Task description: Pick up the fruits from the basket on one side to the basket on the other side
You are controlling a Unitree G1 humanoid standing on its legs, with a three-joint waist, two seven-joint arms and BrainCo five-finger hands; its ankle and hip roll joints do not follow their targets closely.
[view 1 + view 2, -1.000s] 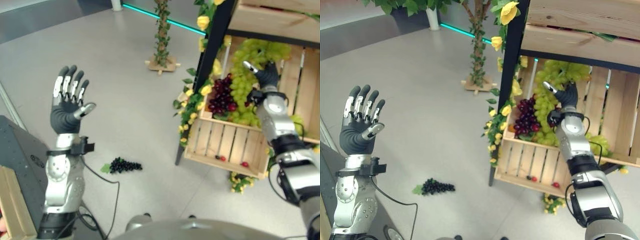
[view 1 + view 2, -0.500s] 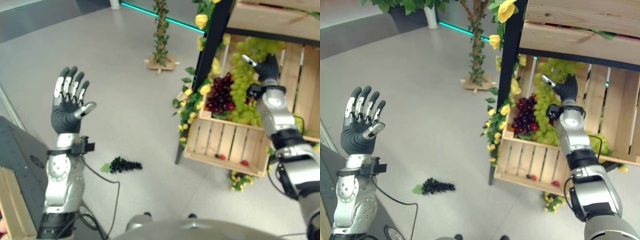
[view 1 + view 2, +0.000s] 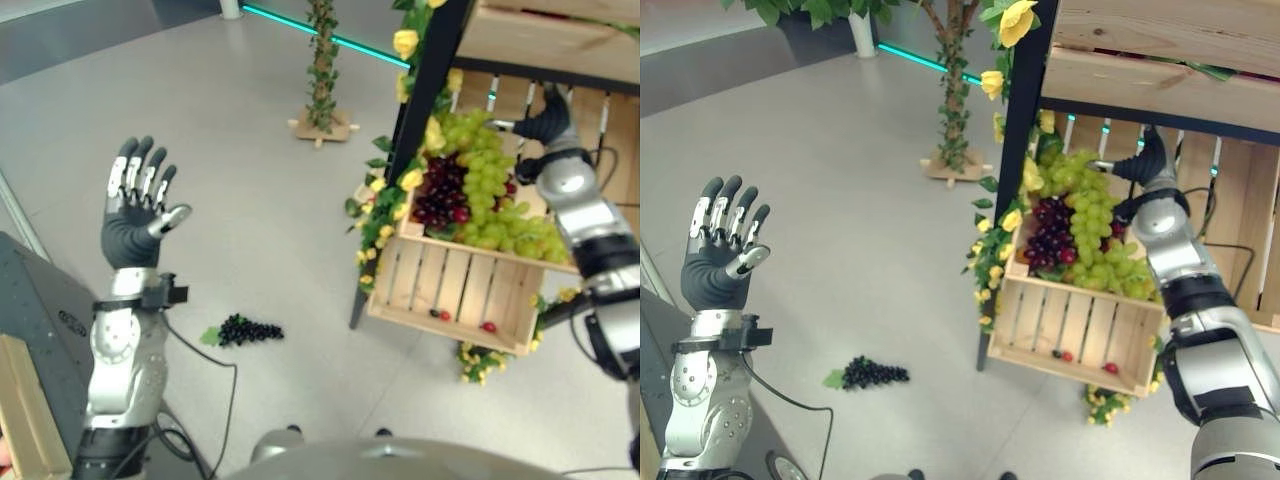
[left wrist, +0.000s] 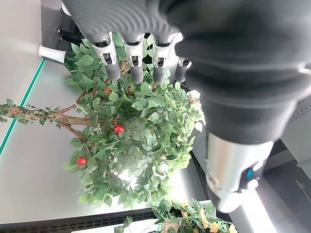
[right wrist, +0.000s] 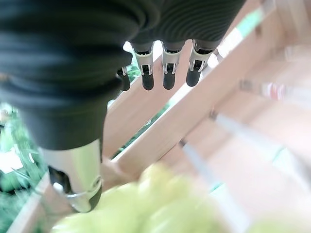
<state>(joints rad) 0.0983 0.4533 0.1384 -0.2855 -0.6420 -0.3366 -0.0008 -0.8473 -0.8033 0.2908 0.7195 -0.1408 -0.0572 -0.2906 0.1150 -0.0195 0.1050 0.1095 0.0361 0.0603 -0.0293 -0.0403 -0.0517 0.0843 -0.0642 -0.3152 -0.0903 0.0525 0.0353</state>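
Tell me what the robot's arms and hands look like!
Both arms are shiny silver-grey metal with black bands at the joints. The left hand has silver fingers with dark tips, a thumb set apart, and a dark ribbed cover over its back and wrist. The right hand wears the same dark cover, with the same silver, dark-tipped fingers showing in its wrist view. A thin black cable runs along each forearm.

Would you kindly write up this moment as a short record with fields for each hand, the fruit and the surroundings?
left hand: raised over the floor, fingers straight, holding nothing
right hand: up inside the wooden crate, above the fruit, fingers open, holding nothing
green grapes: heaped in the crate
dark red grapes: in the crate, next to the green ones
dark grape bunch: lying on the grey floor
surroundings: yellow flowers along the black shelf post
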